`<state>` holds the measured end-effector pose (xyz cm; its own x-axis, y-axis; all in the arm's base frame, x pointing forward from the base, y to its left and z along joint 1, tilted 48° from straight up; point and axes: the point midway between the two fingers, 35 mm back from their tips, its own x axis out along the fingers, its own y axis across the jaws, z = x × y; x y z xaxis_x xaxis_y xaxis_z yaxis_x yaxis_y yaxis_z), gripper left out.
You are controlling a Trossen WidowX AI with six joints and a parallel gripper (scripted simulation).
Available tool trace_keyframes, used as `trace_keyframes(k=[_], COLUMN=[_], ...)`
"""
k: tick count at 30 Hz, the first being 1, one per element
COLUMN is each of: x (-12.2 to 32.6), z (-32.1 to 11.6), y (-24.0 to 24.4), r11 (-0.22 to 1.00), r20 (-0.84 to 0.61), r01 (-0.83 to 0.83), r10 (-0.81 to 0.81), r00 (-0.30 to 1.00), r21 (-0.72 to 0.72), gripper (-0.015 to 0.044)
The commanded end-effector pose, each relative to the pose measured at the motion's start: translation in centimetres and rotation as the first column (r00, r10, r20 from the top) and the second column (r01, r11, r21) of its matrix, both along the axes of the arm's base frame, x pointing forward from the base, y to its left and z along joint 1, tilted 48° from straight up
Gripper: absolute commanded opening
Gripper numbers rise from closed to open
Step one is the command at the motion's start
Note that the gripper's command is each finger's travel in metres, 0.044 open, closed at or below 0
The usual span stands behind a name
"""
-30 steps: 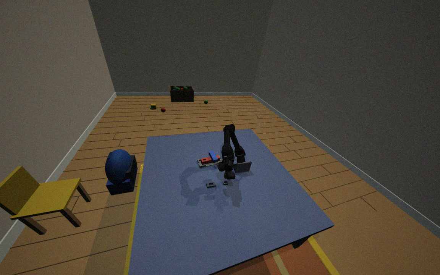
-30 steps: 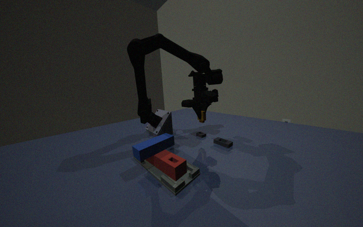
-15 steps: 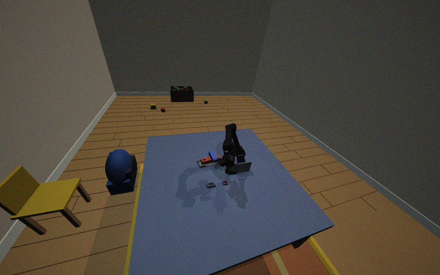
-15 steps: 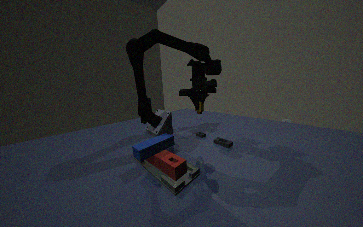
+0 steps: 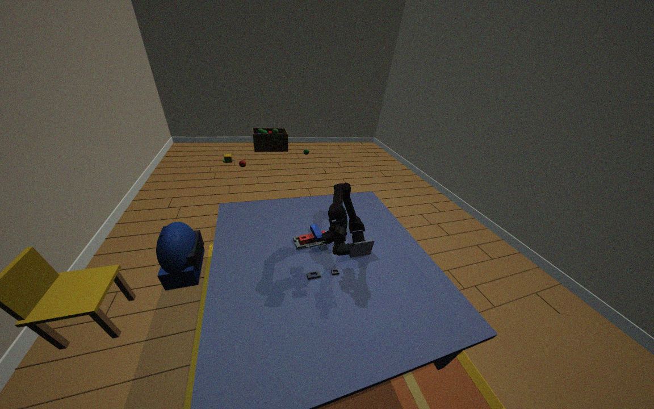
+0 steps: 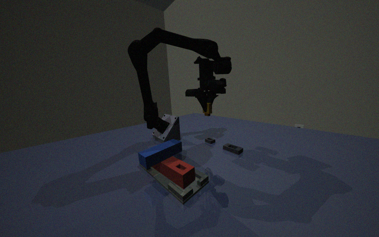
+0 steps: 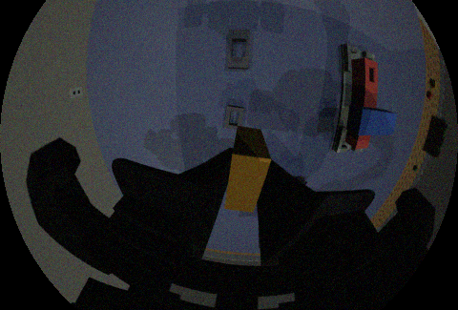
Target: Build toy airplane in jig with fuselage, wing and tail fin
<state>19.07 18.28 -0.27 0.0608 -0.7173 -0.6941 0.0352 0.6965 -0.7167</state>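
Observation:
My gripper is shut on the orange tail fin and holds it upright, high above the table. The red fuselage lies in the grey jig cradle and looks flat. The blue wing lies across the fuselage; its tab is hidden. A small square socket near the fuselage's bare end is open and empty. The gripper is well to the side of the jig.
Two dark holders with empty pockets stand on the blue table: a larger one and a smaller one. The arm's grey wedge-shaped base mount stands behind the jig in the exterior view.

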Motion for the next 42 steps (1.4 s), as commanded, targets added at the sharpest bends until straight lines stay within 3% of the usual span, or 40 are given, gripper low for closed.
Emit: trace_keyframes(k=[1,42], x=[0.8,8.7], z=[0.7,6.3], y=[-0.3,-6.9], r11=[1.0,0.995], r20=[-0.002,-0.063], r01=[-0.009,-0.088], r10=[0.009,0.091], r00=[1.0,0.994], r21=[0.01,0.043], gripper=[0.0,0.0])
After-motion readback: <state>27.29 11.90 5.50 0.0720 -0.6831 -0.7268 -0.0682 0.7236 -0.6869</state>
